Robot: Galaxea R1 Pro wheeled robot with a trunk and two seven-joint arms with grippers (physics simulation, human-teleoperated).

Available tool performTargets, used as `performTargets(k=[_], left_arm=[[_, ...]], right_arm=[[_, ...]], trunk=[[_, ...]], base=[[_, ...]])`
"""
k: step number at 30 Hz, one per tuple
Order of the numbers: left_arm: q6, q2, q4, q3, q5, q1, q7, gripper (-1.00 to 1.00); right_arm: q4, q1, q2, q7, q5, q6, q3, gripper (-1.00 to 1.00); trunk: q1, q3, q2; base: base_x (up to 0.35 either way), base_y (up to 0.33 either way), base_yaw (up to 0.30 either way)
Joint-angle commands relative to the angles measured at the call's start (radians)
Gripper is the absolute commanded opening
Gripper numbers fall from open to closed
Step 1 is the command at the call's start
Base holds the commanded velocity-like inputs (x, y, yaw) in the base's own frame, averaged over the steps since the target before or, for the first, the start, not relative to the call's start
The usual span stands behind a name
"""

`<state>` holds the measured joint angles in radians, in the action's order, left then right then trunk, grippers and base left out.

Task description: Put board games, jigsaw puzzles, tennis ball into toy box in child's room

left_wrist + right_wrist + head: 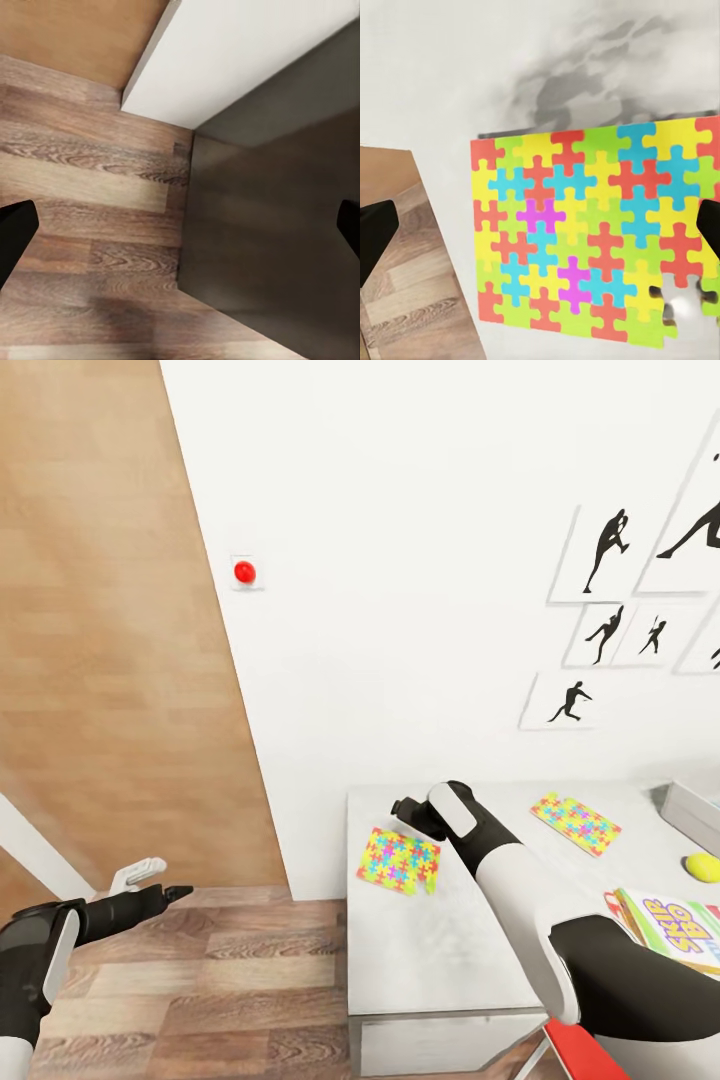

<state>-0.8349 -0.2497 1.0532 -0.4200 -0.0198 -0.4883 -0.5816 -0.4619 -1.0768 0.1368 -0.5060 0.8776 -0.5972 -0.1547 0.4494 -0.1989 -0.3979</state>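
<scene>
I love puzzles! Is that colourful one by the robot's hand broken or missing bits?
Yes. The jigsaw puzzle lying flat under the right gripper has a gap near one corner where the white table shows through. The other jigsaw puzzle is too small to judge.

A glossy, smooth grey table [440,950] bearing a flat, cardboard-like multicoloured jigsaw puzzle [399,860] stands over grained wood-plank flooring [200,980], beside a wood-veneer door [100,640].

The board game [680,930] and grey toy box [692,812] run off the head view's right edge, seemingly half-hidden.
</scene>
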Motion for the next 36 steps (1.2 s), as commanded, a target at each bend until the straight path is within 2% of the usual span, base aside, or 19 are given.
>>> performTargets(k=[1, 14, 36], left_arm=[[-0.007, 0.000, 0.001, -0.002, -0.002, -0.001, -0.003, 1.00], [-0.006, 0.001, 0.001, -0.002, -0.003, -0.001, -0.004, 1.00], [-0.006, 0.001, 0.001, -0.002, -0.003, -0.001, -0.004, 1.00]], right_arm=[[-0.001, -0.001, -0.001, -0.009, 0.011, 0.003, -0.006, 1.00], [-0.001, 0.001, -0.002, -0.008, 0.011, 0.020, -0.008, 1.00], [-0.001, 0.001, -0.002, -0.008, 0.011, 0.022, -0.011, 1.00]], trunk=[[0.001, -0.002, -0.002], [0.001, -0.006, -0.002], [0.001, -0.007, -0.002]], base=[[0.004, 0.003, 0.000], [0.001, 0.046, -0.111], [0.044, 0.029, -0.012]])
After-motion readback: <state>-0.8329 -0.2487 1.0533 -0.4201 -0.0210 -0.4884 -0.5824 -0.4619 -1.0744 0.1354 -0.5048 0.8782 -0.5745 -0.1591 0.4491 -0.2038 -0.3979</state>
